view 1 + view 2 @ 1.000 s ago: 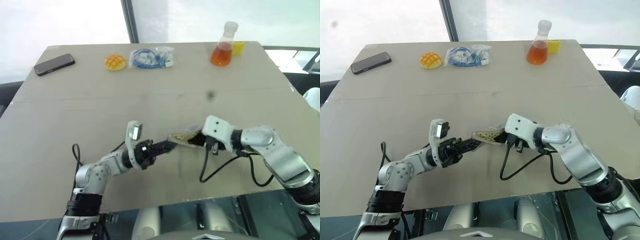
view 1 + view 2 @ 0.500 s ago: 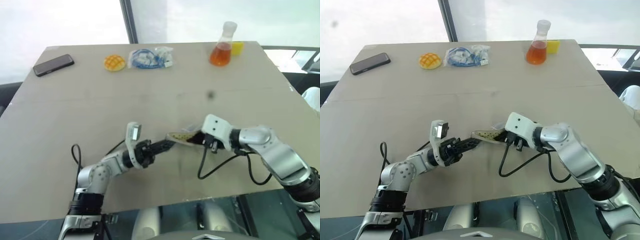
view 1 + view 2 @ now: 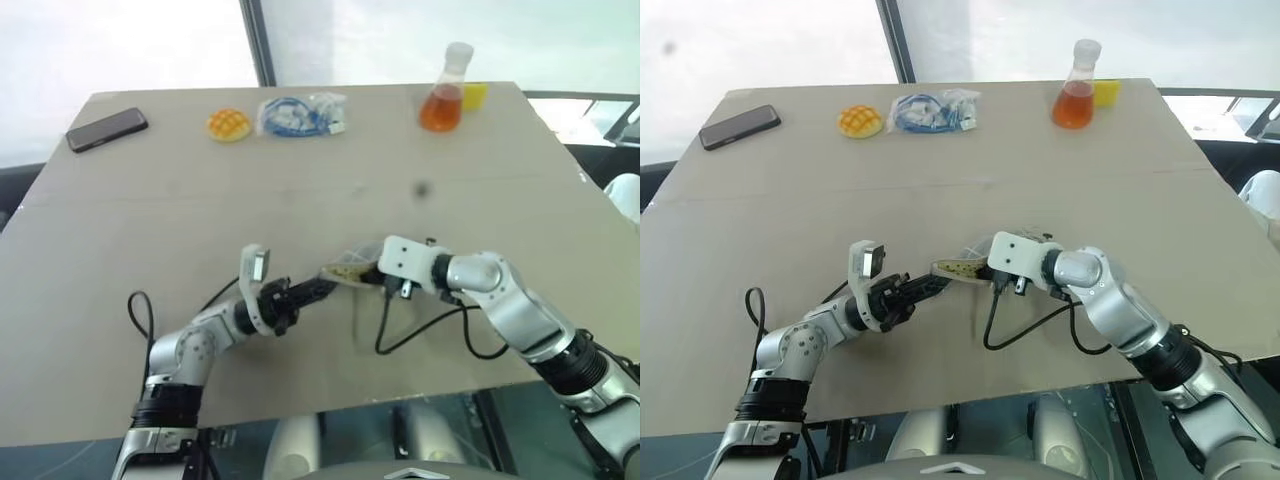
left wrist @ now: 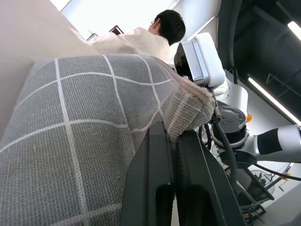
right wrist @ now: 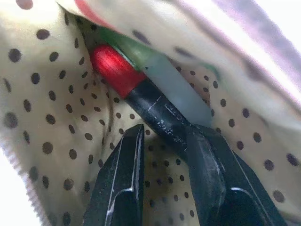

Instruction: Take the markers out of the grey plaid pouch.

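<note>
With the left end effector [image 4: 171,155] pinched shut on the flat grey plaid fabric pouch [image 4: 84,127], the right end effector [image 5: 162,150] (jaws parted inside) straddles the black, red-tipped marker [image 5: 136,96], which could slide deeper if nudged.

Far table edge [image 3: 300,195]: phone [image 3: 108,129], yellow bun [image 3: 229,125], bagged blue cable [image 3: 300,115], orange flask [image 3: 443,100].

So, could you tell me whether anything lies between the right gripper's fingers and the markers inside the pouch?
Nothing visible does. The right gripper is already inside the grey plaid pouch, its fingers open astride the red-tipped marker. The left gripper pinches the pouch's edge.
</note>
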Robot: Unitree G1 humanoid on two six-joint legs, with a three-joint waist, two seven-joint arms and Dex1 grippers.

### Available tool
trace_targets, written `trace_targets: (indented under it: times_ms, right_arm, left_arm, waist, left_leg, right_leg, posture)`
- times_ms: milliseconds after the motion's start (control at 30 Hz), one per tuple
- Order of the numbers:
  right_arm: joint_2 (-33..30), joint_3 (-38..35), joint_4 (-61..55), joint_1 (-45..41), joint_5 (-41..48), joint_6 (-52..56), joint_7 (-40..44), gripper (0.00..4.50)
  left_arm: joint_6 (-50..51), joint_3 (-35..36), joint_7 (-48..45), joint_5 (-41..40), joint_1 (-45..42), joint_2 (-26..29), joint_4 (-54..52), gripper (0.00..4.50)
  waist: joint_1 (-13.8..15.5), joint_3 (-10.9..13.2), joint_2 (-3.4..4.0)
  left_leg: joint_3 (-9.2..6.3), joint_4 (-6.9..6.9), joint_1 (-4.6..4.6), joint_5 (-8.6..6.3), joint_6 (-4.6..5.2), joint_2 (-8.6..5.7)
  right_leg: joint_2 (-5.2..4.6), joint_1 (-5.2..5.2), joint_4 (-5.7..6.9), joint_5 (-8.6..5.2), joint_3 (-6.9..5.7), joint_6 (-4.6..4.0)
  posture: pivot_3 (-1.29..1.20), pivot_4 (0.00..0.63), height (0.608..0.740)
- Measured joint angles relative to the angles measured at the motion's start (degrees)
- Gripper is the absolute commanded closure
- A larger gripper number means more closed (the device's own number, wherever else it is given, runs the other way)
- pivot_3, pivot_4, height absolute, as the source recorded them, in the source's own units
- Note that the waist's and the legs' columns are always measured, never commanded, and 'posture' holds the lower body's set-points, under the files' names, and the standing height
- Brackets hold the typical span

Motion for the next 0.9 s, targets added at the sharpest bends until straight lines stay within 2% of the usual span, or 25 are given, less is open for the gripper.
trace_targets:
  times_ms: [100, 167, 300, 433, 500, 600, 667, 800, 900]
  right_arm:
    - [-0.3, -1.1, -1.9, 0.3, 2.0, 1.8, 2.8, 3.07]
    - [-1.8, -4.8, -6.8, 0.9, 6.0, 6.0, 6.1, 3.07]
    - [-12.5, -16.6, -20.9, -1.6, 18.1, 20.5, 16.5, 3.07]
    - [-17.8, -16.6, -22.4, -6.2, 20.6, 25.0, 19.4, 3.07]
    - [-18.1, -13.8, -20.5, -6.7, 19.5, 23.9, 19.2, 3.07]
    - [-14.5, -5.8, -12.1, -5.0, 15.1, 18.1, 16.5, 3.07]
    - [-13.1, -2.9, -7.8, -4.7, 12.4, 14.1, 14.8, 3.07]
    - [-9.7, -1.7, -1.4, -4.6, 7.4, 6.0, 10.5, 3.07]
    - [-8.6, -1.8, -0.3, -3.7, 6.1, 4.1, 9.3, 3.07]
  left_arm:
    - [2.2, 0.1, 0.1, -1.5, 0.0, 0.5, -1.6, 4.50]
    - [6.0, 0.9, 0.9, -4.8, -0.2, 0.5, -3.4, 4.50]
    - [18.7, 3.8, 8.4, -16.7, -3.3, 0.2, -5.8, 4.50]
    - [21.1, 5.5, 17.2, -19.0, -5.5, -2.9, -5.5, 4.50]
    - [17.9, 4.7, 19.4, -15.6, -5.6, -4.2, -5.6, 4.50]
    - [6.5, 0.2, 20.4, -3.3, -5.0, -5.3, -5.4, 4.50]
    - [0.0, -2.4, 20.2, 2.2, -4.8, -6.3, -4.8, 4.50]
    - [-13.0, -5.1, 19.5, 12.4, -4.7, -7.0, -2.7, 4.50]
    - [-17.6, -5.8, 17.7, 15.3, -4.3, -6.8, -2.4, 4.50]
  waist:
    - [0.3, 0.0, 0.00]
    - [0.5, 0.0, -0.01]
    - [0.9, 0.1, -0.02]
    - [0.3, 0.1, -0.08]
    - [0.0, 0.0, -0.16]
    - [0.1, 0.0, -0.14]
    - [0.3, 0.0, -0.14]
    - [0.2, 0.0, -0.18]
    - [0.1, 0.0, -0.18]
  left_leg:
    - [-0.01, -0.01, -0.06, 0.00, 0.00, -0.01]
    - [-0.01, 0.01, -0.15, 0.00, 0.00, -0.01]
    - [-0.05, 0.08, -0.16, 0.00, 0.01, -0.01]
    - [-0.06, 0.05, 0.09, 0.00, 0.01, 0.03]
    - [-0.06, 0.05, 0.10, 0.00, 0.01, 0.03]
    - [-0.02, 0.04, -0.03, 0.00, 0.00, -0.03]
    - [0.02, 0.05, -0.05, 0.00, 0.00, -0.06]
    - [0.04, 0.06, 0.05, 0.00, -0.01, -0.04]
    - [0.04, 0.06, 0.12, 0.00, -0.01, -0.01]
  right_leg:
    - [-0.01, 0.00, -0.01, 0.00, 0.00, 0.00]
    - [-0.02, 0.00, -0.02, 0.00, 0.00, 0.00]
    - [-0.03, 0.00, -0.01, 0.00, -0.02, 0.01]
    - [0.01, 0.08, 0.01, -0.01, -0.03, 0.01]
    - [0.03, 0.08, 0.01, 0.00, -0.01, 0.00]
    - [0.02, 0.06, -0.01, 0.01, 0.06, -0.02]
    - [0.00, 0.07, -0.04, 0.01, 0.09, -0.02]
    - [0.02, 0.08, -0.02, 0.02, 0.10, -0.01]
    - [0.03, 0.09, 0.03, 0.02, 0.09, -0.01]
  posture:
    - [0.00, 0.150, 0.740]
    - [0.00, 0.150, 0.740]
    - [0.00, 0.150, 0.740]
    - [0.00, 0.150, 0.740]
    - [0.00, 0.150, 0.740]
    - [0.00, 0.150, 0.740]
    - [0.00, 0.150, 0.740]
    - [0.00, 0.150, 0.740]
    - [0.00, 0.150, 0.740]
